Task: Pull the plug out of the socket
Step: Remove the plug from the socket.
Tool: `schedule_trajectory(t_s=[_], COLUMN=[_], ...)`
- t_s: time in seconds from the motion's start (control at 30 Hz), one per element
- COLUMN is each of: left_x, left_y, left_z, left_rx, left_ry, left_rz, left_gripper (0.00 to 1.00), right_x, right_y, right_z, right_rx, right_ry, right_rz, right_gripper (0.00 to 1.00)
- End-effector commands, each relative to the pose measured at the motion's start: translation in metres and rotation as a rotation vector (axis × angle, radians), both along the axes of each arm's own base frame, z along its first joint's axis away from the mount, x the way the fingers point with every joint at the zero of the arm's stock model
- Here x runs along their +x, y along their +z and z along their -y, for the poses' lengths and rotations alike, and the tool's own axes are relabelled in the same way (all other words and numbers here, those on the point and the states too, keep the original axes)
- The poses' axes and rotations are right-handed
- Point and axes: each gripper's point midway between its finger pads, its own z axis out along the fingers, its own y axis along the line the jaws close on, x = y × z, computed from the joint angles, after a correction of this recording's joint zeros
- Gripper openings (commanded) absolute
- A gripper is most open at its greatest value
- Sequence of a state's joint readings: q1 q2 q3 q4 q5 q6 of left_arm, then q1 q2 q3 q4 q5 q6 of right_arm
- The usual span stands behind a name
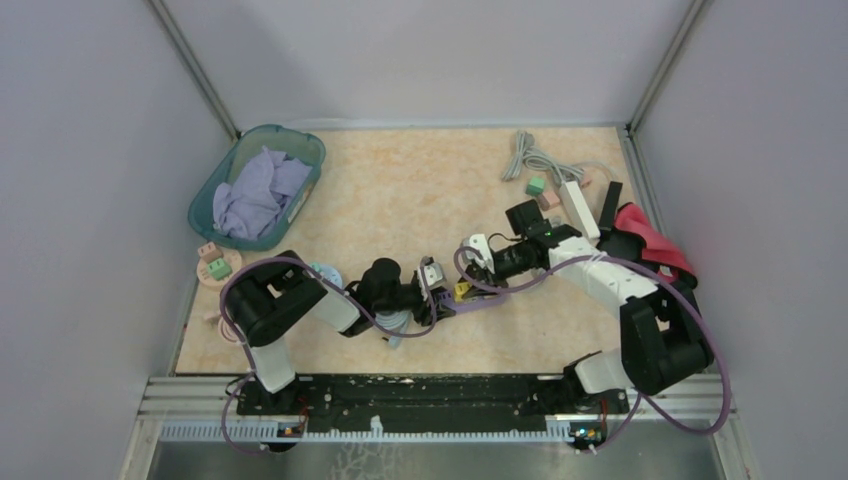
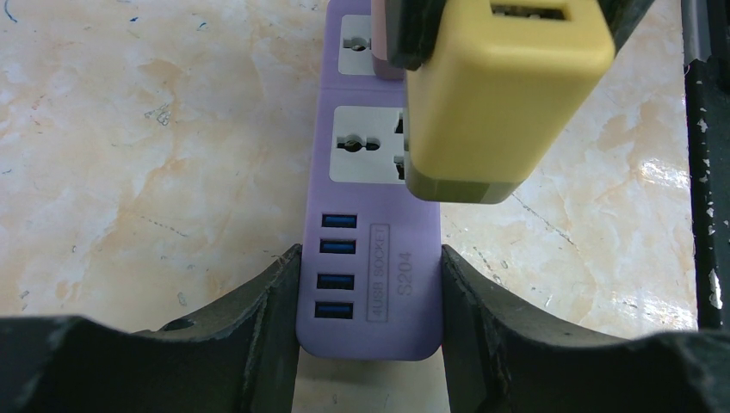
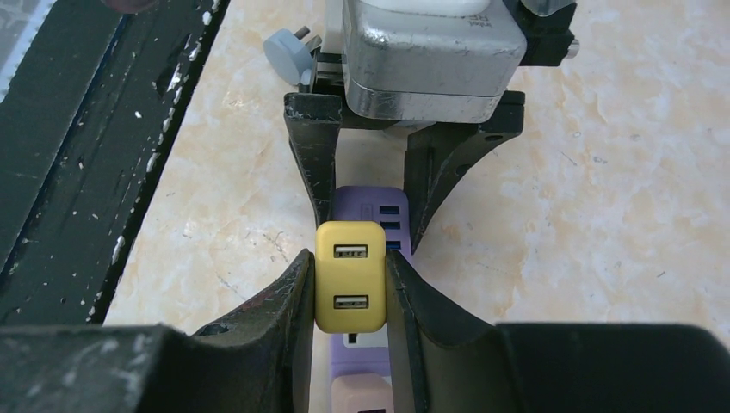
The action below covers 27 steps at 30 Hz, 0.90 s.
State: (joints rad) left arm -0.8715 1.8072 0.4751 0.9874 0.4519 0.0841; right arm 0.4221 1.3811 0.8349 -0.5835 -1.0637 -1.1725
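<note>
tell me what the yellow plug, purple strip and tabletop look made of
The plug looks like moulded plastic, smooth satin yellow: rounded corners, soft sheen. The strip is likely plastic too, matte purple with embossed-looking lettering. The tabletop has a marble look, cream with orange veining and glossy glare; stone or printed laminate, cannot tell.

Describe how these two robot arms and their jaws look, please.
Both arms are built from white tube-like links joined by chunky black joints: the left arm, the right arm. A purple cable loops loosely along each. The jaws are black, curved and scuffed with pale scratches. A silvery box sits on the left wrist.
</note>
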Motion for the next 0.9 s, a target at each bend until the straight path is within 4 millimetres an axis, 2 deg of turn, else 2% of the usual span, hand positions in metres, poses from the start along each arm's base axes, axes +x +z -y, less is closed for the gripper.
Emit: schedule_trajectory(t_s=[0.0,0.5,0.87], left_x=[-0.01,-0.01,-0.011], left_y=[-0.023,-0.023,-0.023], left_z=[-0.007,-0.006,-0.006], left_rx=[0.065,0.066,0.066], left_ry=[-0.012,-0.015,-0.02], left_rz=[-0.077,-0.077,-0.081], left_gripper=[0.01,0.01,0.01], right_x=[0.008,-0.005,0.007], right_y=[0.034,0.046,0.072], right_z=[-0.004,-0.002,0.002], right_rx=[0.081,0.128,0.224], right_ry=[0.007,0.062,-0.012], right_rz=[0.06,0.053,-0.027], right_gripper=[0.0,0.0,0.0])
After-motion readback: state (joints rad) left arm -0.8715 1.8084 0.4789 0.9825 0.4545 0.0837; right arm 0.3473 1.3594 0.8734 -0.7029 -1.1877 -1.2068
